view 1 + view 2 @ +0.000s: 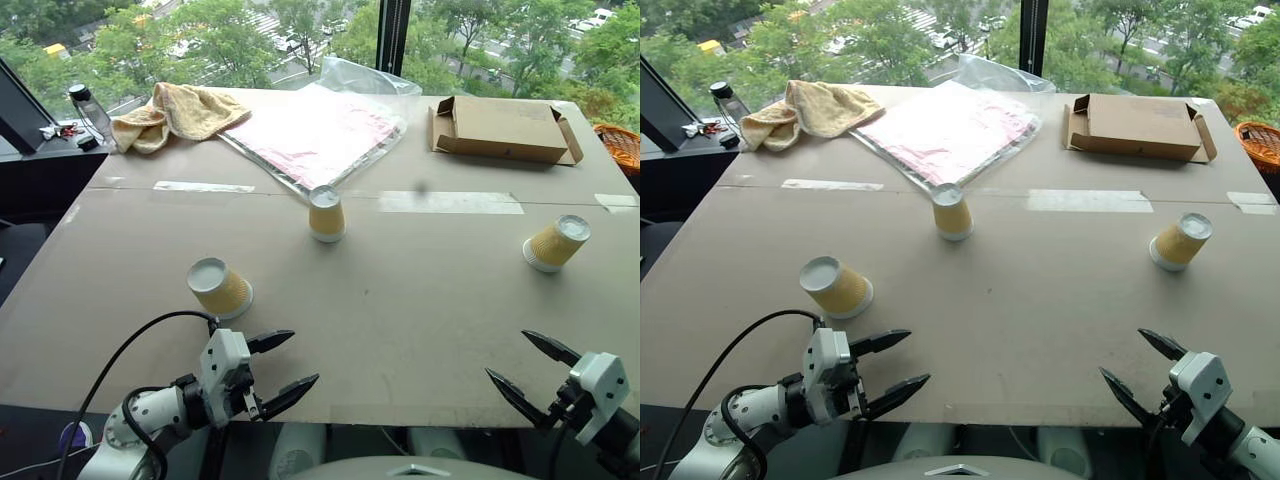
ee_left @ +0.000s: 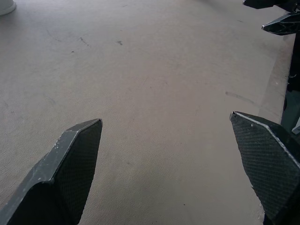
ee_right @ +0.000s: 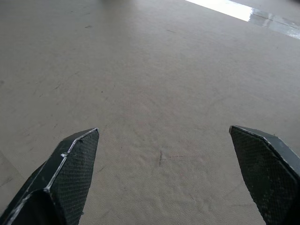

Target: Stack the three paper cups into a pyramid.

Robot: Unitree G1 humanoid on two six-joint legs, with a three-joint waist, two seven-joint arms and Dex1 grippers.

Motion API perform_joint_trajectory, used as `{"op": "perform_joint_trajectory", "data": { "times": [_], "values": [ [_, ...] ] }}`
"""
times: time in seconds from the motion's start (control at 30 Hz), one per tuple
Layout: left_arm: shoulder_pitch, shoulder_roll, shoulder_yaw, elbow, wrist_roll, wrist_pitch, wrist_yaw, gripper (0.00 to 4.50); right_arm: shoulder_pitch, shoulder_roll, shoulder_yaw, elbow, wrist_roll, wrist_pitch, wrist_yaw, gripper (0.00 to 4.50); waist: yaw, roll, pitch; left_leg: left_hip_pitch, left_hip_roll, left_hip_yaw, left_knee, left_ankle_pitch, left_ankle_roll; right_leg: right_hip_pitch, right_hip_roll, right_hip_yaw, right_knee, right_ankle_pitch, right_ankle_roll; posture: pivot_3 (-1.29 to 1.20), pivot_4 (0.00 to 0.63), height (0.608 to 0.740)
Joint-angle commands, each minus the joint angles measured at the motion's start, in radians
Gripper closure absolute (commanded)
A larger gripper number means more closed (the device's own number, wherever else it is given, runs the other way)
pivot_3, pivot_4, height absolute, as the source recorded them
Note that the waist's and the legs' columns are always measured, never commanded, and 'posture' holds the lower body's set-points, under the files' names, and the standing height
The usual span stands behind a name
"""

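Note:
Three yellow-tan paper cups stand upside down, white bases up, spread across the grey table [image 1: 400, 300]: one at the near left [image 1: 219, 288], one in the middle [image 1: 326, 213], one at the right [image 1: 556, 243]. My left gripper [image 1: 290, 364] hovers open over the table's front edge, just in front of and to the right of the near-left cup, holding nothing. My right gripper [image 1: 518, 369] is open and empty near the front right edge, well short of the right cup. Bare tabletop lies between each gripper's fingers in the wrist views.
At the back lie a yellow towel [image 1: 175, 113], a pink sheet in clear plastic [image 1: 315, 135] and an open cardboard box [image 1: 500, 130]. A bottle [image 1: 90, 110] stands at the far left corner. Tape strips [image 1: 450, 202] cross the table's middle seam.

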Motion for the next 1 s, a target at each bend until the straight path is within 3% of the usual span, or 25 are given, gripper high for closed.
{"op": "perform_joint_trajectory", "data": {
  "times": [0.03, 0.27, 0.43, 0.53, 0.77, 1.0],
  "values": [
    [-0.005, -0.04, 0.012, 0.012, -0.02, -0.044, 0.017, 0.0, -0.063, -0.023, 0.025, -0.064, 0.048, 0.03, -0.007, 0.1, 0.0, 0.0, 0.0, 0.0, 0.0, 0.0, 0.0, 0.0, 0.0, 0.0, 0.0, 0.0, 0.0, 0.0, 0.0, 0.0, 0.15, 0.74],
    [0.063, -0.124, 0.098, 0.068, -0.097, -0.091, 0.027, 0.0, -0.29, -0.084, 0.155, -0.212, 0.201, 0.171, 0.007, 0.1, -0.001, -0.002, -0.003, 0.001, 0.002, 0.001, 0.0, 0.0, 0.0, 0.0, 0.002, 0.0, 0.0, 0.0, 0.0, 0.0, 0.15, 0.74],
    [0.146, -0.189, 0.196, 0.14, -0.109, -0.157, 0.054, 0.0, -0.376, -0.141, 0.226, -0.259, 0.262, 0.21, 0.066, 0.1, 0.003, -0.003, -0.003, -0.002, -0.001, 0.0, 0.0, -0.002, 0.002, 0.0, 0.001, 0.0, -0.001, 0.001, -0.002, 0.0, 0.15, 0.74],
    [0.119, -0.221, 0.26, 0.202, -0.105, -0.195, 0.101, 0.0, -0.403, -0.182, 0.253, -0.243, 0.253, 0.203, 0.118, 0.1, 0.002, -0.003, -0.003, -0.001, -0.001, 0.0, 0.0, -0.002, 0.002, 0.001, 0.001, -0.001, -0.001, -0.001, 0.001, 0.0, 0.15, 0.74],
    [0.007, -0.161, 0.381, 0.36, -0.116, -0.263, 0.062, 0.0, -0.428, -0.205, 0.264, -0.191, 0.259, 0.181, 0.176, 0.1, 0.002, -0.006, -0.006, 0.0, 0.0, -0.001, 0.002, -0.001, 0.003, 0.001, 0.001, -0.002, 0.0, -0.001, 0.001, 0.0, 0.15, 0.74],
    [-0.136, -0.084, 0.379, 0.414, -0.136, -0.237, 0.005, 0.0, -0.396, -0.19, 0.254, -0.177, 0.231, 0.155, 0.165, 0.1, 0.004, -0.007, -0.006, 0.0, -0.001, -0.001, 0.002, -0.002, 0.002, 0.001, 0.001, -0.002, -0.001, 0.002, -0.003, 0.0, 0.15, 0.74]
  ]
}}
